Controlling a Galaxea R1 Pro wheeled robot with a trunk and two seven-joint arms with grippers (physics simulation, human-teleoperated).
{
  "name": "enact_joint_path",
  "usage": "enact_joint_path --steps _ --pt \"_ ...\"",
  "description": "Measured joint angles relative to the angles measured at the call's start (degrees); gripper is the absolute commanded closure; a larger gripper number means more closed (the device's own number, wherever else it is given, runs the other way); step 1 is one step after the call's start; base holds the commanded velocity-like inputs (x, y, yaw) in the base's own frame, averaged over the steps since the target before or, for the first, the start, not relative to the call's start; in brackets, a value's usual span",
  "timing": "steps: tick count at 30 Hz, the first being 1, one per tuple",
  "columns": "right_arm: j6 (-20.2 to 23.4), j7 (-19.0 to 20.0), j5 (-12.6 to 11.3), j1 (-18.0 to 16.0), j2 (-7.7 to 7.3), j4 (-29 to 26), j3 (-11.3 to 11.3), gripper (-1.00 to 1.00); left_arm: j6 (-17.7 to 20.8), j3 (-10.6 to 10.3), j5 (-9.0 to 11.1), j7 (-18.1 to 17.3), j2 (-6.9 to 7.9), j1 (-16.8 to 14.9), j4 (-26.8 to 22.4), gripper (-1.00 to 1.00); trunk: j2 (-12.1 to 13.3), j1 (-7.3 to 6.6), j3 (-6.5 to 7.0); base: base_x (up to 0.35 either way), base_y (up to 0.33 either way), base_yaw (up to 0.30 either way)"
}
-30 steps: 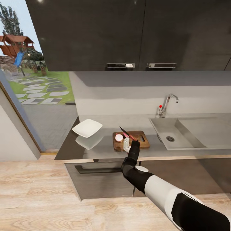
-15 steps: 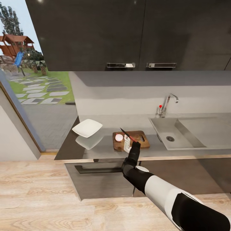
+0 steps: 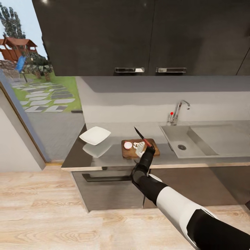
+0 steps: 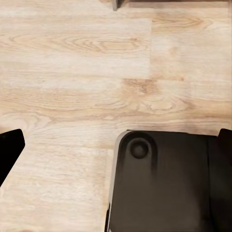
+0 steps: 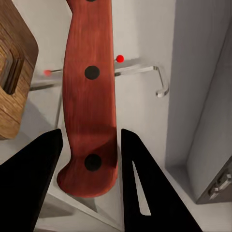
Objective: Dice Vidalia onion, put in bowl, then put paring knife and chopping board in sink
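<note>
Leftmost, the shallow white squarish bowl (image 3: 94, 135) waits on the glossy grey worktop (image 3: 104, 160); on the brown wooden chopping board (image 3: 132, 153) lies the cut onion (image 3: 128, 145); the right end effector (image 3: 140, 148) pinches the red-handled paring knife (image 5: 92, 96), blade raised, probably between cuts.

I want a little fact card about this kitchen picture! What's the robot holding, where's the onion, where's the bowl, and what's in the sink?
holding: the right gripper is shut on the paring knife, blade pointing up and away over the board
onion: on the chopping board, a pinkish round piece with small pale bits beside it
bowl: white bowl on the countertop, apart from the board, toward the window
sink: the sink has nothing visible in it but the drain
faucet: behind the sink, with a red dot
</note>
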Motion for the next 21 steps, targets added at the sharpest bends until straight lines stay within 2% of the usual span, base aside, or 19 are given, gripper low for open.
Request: enact_joint_path --steps 4,9,15,21 --pt "0.9 -1.0 0.8 0.5 0.0 1.0 0.9 1.0 -0.6 0.0 -1.1 -0.2 -0.14 0.2 -1.0 -1.0 0.0 0.0 0.0 0.0 0.0 0.0" --pt "2.5 -2.7 2.4 0.2 0.0 2.1 2.3 1.0 -0.5 0.0 -1.1 -0.3 -0.09 0.3 -1.4 -1.0 0.0 0.0 0.0 0.0 0.0 0.0" --pt "3.7 -2.6 4.3 0.2 -0.32 1.4 2.5 1.0 -0.5 0.0 -1.1 -0.3 0.04 0.3 -1.6 -1.0 0.0 0.0 0.0 0.0 0.01 0.0" --pt "3.8 -2.3 6.4 0.2 -0.02 0.2 2.4 1.0 -0.5 0.0 -1.2 -0.3 0.0 0.3 -1.5 -1.0 0.0 0.0 0.0 0.0 0.244 0.0"
